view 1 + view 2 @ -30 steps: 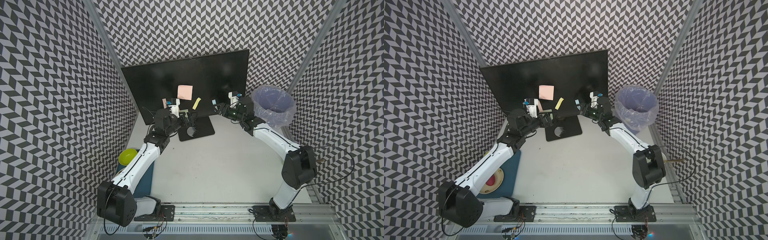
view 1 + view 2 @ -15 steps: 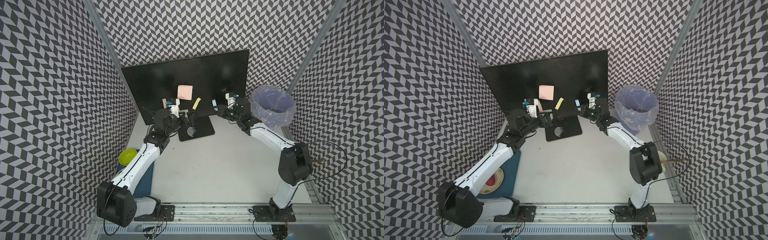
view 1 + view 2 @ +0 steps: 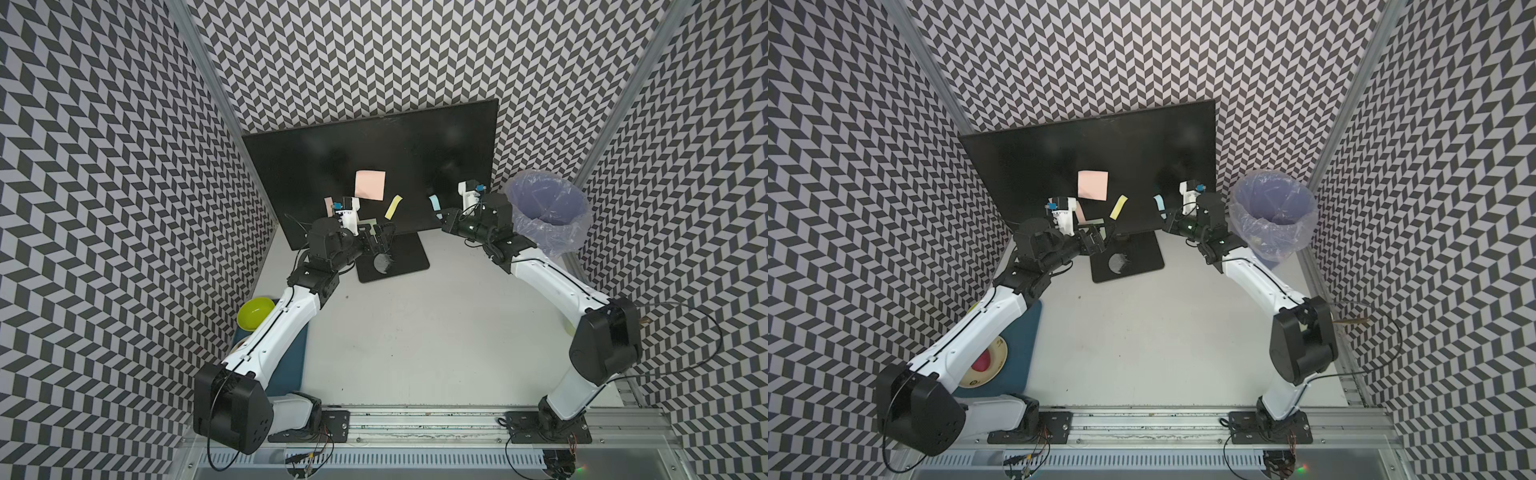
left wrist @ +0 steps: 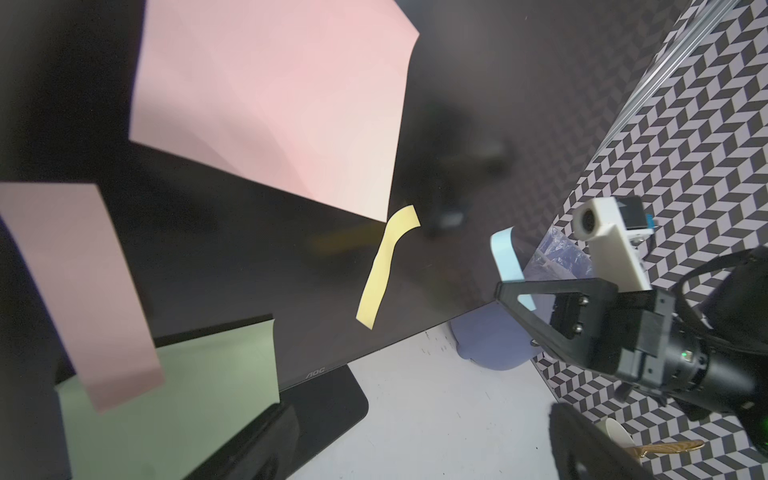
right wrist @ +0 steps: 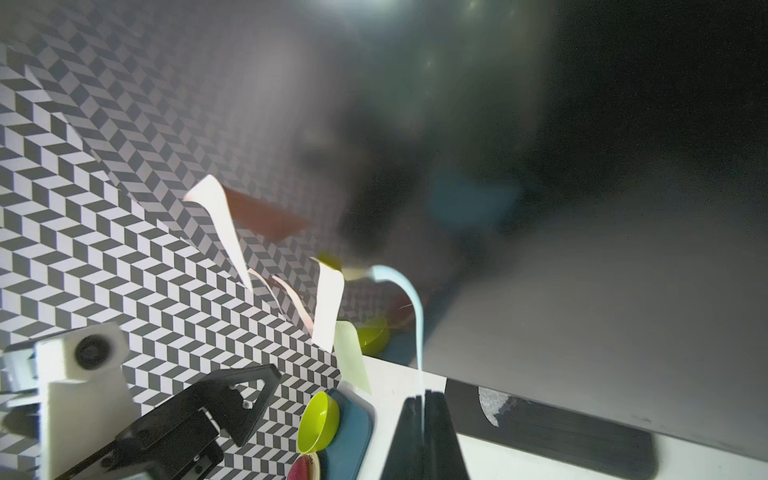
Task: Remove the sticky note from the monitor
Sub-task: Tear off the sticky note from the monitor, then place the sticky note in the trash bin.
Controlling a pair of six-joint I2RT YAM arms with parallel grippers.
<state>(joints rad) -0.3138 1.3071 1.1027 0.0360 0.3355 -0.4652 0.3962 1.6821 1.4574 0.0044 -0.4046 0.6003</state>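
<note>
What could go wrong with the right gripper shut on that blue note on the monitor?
The right gripper pinches only the free end of the blue sticky note. A quick pull could tear it or let it slip free. The open left gripper hovers near the green note and might knock it.

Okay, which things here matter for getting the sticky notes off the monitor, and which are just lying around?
Job: monitor; blue note, pinched in the shut right gripper; pink square note; yellow strip; lined bin, likely for discards.
Lying about: green bowl; blue tray; red-centred disc.
</note>
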